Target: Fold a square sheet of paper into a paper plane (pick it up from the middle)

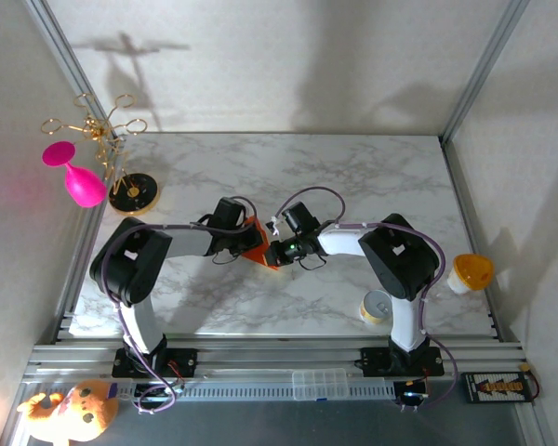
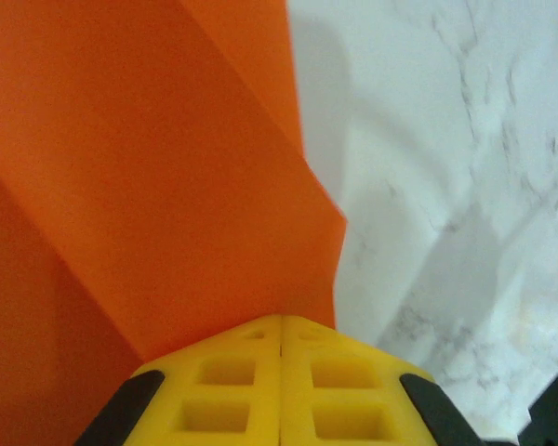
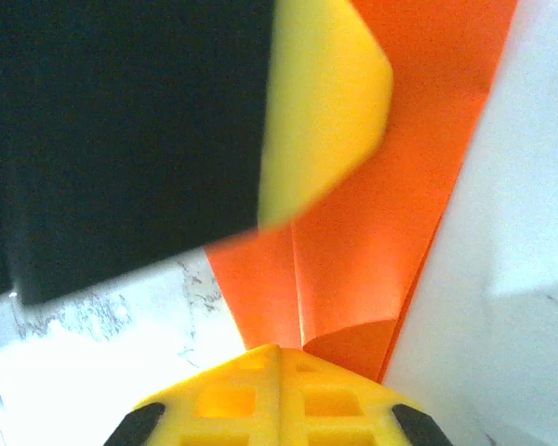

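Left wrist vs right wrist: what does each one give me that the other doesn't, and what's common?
Left wrist: a broad spread of the orange paper with several diagonal folds, left claw shut at its edge. Right wrist: a narrower strip of the paper with one centre crease, right claw shut on it, plus a blurred black body with a yellow pad looming top left, apparently the left claw. Both: orange paper running into shut yellow tips, marble table beside it.
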You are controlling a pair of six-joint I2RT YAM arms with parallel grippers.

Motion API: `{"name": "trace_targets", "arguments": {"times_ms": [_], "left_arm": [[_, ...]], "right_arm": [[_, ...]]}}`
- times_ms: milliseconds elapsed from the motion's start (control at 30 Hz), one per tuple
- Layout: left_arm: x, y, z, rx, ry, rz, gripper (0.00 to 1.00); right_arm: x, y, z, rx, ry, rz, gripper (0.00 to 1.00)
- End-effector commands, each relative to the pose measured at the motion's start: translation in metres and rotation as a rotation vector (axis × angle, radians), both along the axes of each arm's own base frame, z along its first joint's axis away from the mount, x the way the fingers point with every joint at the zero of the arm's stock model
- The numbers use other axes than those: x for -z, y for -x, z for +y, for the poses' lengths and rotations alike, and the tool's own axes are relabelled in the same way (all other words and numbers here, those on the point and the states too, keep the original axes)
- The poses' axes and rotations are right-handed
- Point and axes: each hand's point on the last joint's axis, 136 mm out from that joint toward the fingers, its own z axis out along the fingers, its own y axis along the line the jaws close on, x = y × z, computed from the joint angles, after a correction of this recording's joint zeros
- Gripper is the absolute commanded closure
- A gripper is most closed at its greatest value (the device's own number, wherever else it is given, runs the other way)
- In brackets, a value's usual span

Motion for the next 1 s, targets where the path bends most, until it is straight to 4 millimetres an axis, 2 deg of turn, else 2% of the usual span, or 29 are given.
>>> {"name": "trace_targets", "arguments": {"times_ms": [0, 267, 400, 500, 567, 633, 833, 900, 967], "left_arm": [[0.011, -0.023, 0.037, -0.091, -0.136, -0.024, 0.93], [0.003, -0.035, 0.035, -0.065, -0.121, -0.056, 0.92], [0.008, -0.032, 0.033, -0.061, -0.106, -0.041, 0.93], [0.014, -0.029, 0.042, -0.091, -0.144, -0.027, 0.94], [0.011, -0.030, 0.046, -0.108, -0.156, -0.034, 0.94], [0.000, -0.032, 0.046, -0.116, -0.143, -0.059, 0.93], [-0.059, -0.032, 0.028, -0.083, -0.012, -0.185, 0.89], [-0.068, -0.024, 0.018, -0.065, 0.040, -0.203, 0.88], [-0.067, -0.014, 0.008, -0.045, 0.068, -0.200, 0.87]], "right_arm": [[0.065, 0.043, -0.058, 0.024, 0.276, 0.169, 0.98], [0.067, 0.048, -0.063, 0.018, 0.290, 0.175, 0.98], [0.062, 0.043, -0.057, 0.020, 0.268, 0.167, 0.98], [0.054, 0.038, -0.049, 0.026, 0.232, 0.160, 0.98], [0.050, 0.034, -0.044, 0.030, 0.212, 0.157, 0.98], [0.052, 0.035, -0.044, 0.031, 0.214, 0.161, 0.98], [0.059, 0.040, -0.051, 0.024, 0.244, 0.177, 0.98], [0.059, 0.041, -0.051, 0.024, 0.244, 0.179, 0.98], [0.060, 0.041, -0.051, 0.023, 0.248, 0.181, 0.98]]}}
